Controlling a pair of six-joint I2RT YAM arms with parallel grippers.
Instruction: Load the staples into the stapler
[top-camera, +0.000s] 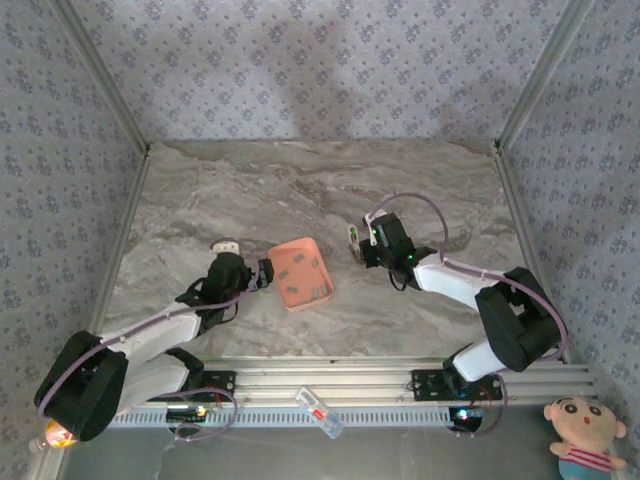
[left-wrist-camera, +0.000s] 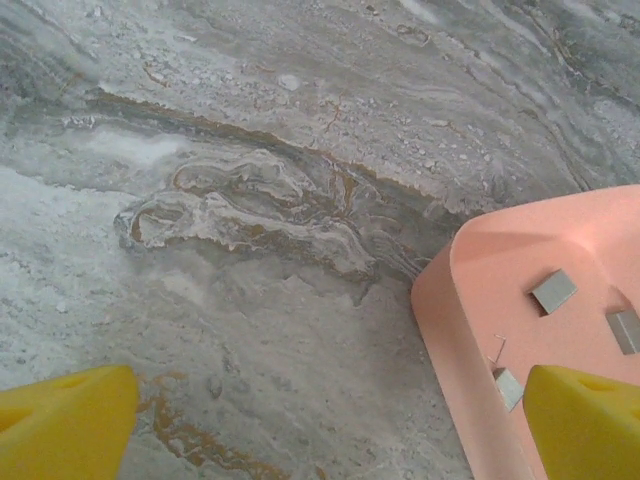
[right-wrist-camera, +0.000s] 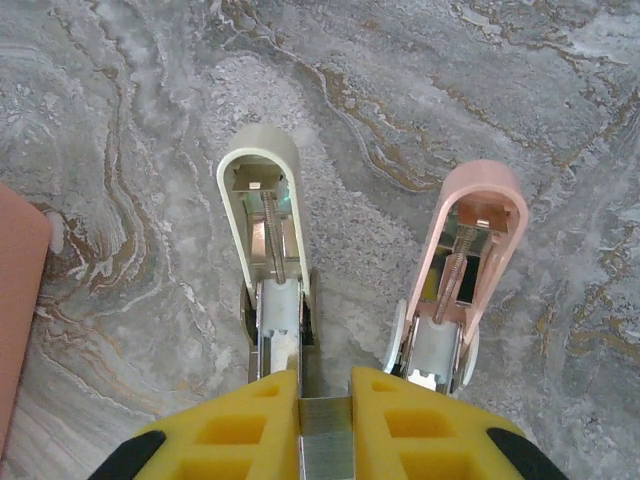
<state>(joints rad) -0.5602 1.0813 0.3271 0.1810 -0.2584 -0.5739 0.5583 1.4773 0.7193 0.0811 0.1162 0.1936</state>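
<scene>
Two small staplers lie opened side by side on the marble table, a cream one (right-wrist-camera: 262, 200) on the left and a pink one (right-wrist-camera: 470, 240) on the right, each with its spring and channel showing. My right gripper (right-wrist-camera: 325, 385) is shut on a grey strip of staples (right-wrist-camera: 326, 430), just in front of the staplers and closest to the cream one's near right edge. From above, the right gripper (top-camera: 366, 243) sits beside the cream stapler (top-camera: 352, 238). More staples (left-wrist-camera: 552, 290) lie in the pink tray (left-wrist-camera: 470, 300). My left gripper (left-wrist-camera: 325, 430) is open at the tray's left wall, its right fingertip (left-wrist-camera: 590, 420) over the tray.
The pink tray (top-camera: 300, 272) sits mid-table between the two arms. Patterned walls with metal rails enclose the table on three sides. A small clear packet (top-camera: 320, 411) lies on the front rail, and a doll (top-camera: 585, 432) sits at the near right corner.
</scene>
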